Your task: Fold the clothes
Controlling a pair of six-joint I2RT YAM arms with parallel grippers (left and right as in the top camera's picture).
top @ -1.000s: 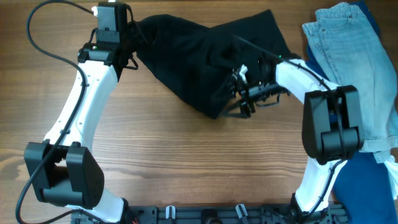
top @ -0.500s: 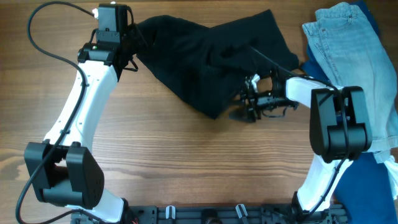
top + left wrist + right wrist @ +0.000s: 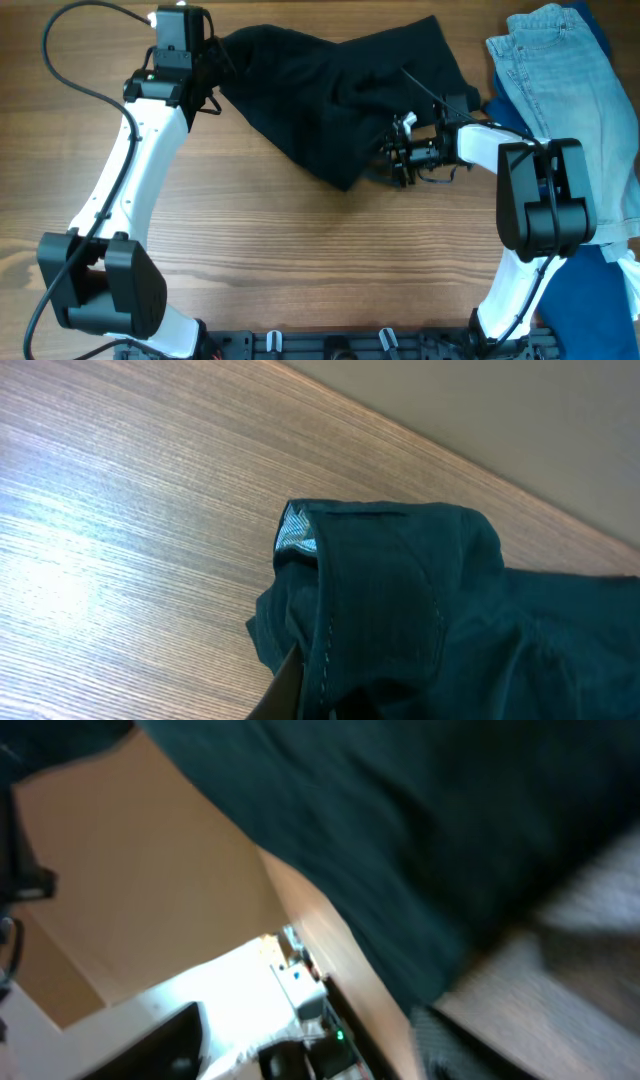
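Observation:
The black garment (image 3: 320,90) lies crumpled across the far middle of the table, with a point hanging toward me. My left gripper (image 3: 203,62) is at its far left corner, shut on the fabric. In the left wrist view the garment (image 3: 420,620) fills the lower right, a small pale label (image 3: 296,536) shows at its edge, and one finger (image 3: 290,690) presses against the cloth. My right gripper (image 3: 393,160) is turned sideways at the garment's lower right edge; its jaws are unclear. The right wrist view is blurred, with the garment (image 3: 400,830) across the top.
Light blue denim jeans (image 3: 570,90) lie at the far right, partly under the right arm. Dark blue fabric (image 3: 622,270) shows at the right edge below them. The wooden table (image 3: 300,270) stretches toward me, with the arm bases at its near edge.
My right gripper drew off the garment to the right, then came back a little to the left against its edge. The left arm and its held corner have not moved.

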